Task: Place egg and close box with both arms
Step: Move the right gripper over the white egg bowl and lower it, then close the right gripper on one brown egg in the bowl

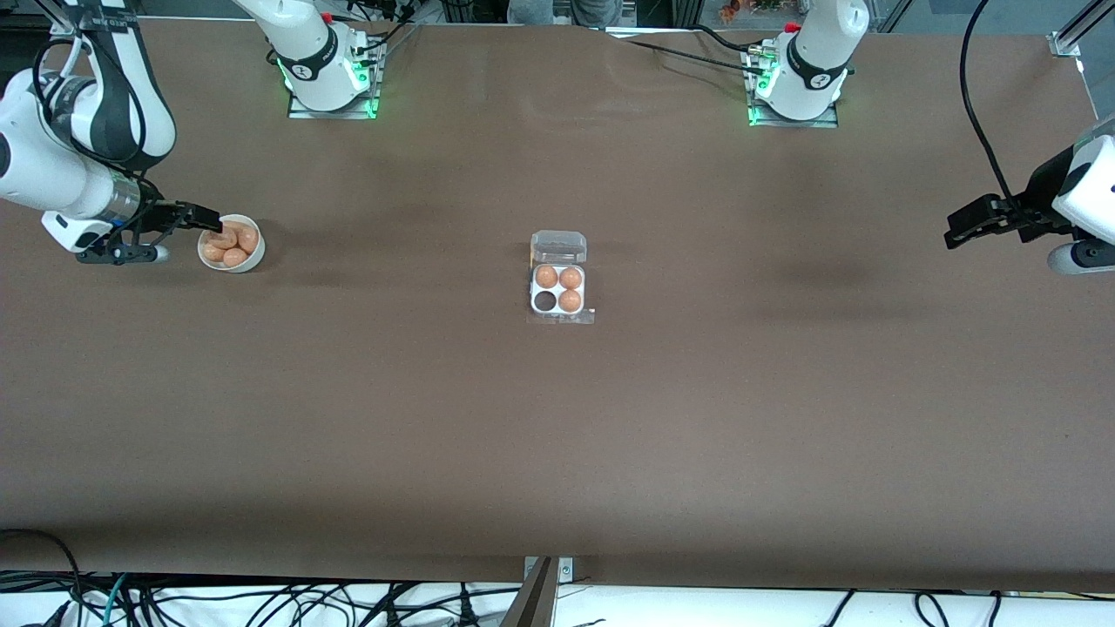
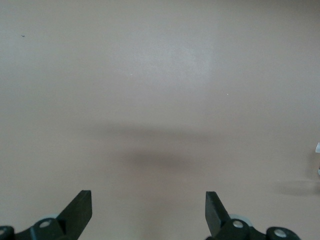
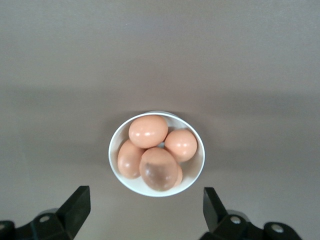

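The box sits mid-table with its clear lid folded open. Three eggs fill its cells; the cell nearest the front camera toward the right arm's end is empty. Several identical orange-brown eggs lie in a round white bowl toward the right arm's end. My right gripper is open and empty, well above the bowl's edge. In the right wrist view the bowl and its eggs lie just ahead of the open gripper. My left gripper waits open and empty over bare table.
The brown table runs wide around the box. The arm bases stand along the edge farthest from the front camera. Cables hang off the edge nearest to it.
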`<state>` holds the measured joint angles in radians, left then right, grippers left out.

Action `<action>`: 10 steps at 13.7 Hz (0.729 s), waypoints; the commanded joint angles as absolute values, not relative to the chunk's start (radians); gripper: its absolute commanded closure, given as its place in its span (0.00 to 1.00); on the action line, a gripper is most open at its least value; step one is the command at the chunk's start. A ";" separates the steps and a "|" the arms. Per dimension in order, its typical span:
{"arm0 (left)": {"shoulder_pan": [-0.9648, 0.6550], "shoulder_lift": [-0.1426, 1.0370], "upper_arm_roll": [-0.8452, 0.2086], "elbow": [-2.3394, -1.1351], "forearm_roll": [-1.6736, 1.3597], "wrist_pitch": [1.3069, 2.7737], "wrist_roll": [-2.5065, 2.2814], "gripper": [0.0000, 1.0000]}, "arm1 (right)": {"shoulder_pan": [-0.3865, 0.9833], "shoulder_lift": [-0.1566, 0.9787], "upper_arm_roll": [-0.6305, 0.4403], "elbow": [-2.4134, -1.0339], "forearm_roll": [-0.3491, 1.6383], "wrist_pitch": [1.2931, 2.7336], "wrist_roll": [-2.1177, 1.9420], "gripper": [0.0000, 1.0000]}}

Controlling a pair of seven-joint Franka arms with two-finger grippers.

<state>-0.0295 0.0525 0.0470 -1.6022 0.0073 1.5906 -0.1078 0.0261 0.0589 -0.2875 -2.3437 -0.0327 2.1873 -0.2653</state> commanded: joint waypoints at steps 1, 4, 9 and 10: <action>-0.026 0.060 0.046 -1.583 -0.009 1.574 -0.104 0.00 | 0.029 0.119 -0.295 -2.350 -0.037 2.244 -0.282 0.00; -0.026 0.061 0.044 -1.583 -0.009 1.574 -0.107 0.00 | 0.029 0.153 -0.295 -2.350 -0.037 2.249 -0.282 0.00; -0.026 0.060 0.044 -1.583 -0.009 1.574 -0.109 0.00 | 0.031 0.166 -0.295 -2.350 -0.037 2.224 -0.281 0.01; -0.028 0.060 0.044 -1.583 -0.009 1.574 -0.109 0.00 | 0.031 0.169 -0.295 -2.350 -0.037 2.217 -0.281 0.01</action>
<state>-0.0298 0.0528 0.0470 -1.6022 0.0073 1.5906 -0.1079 0.0266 0.1712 -0.2876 -2.3446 -0.0327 2.2323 -0.2654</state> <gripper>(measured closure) 0.000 0.004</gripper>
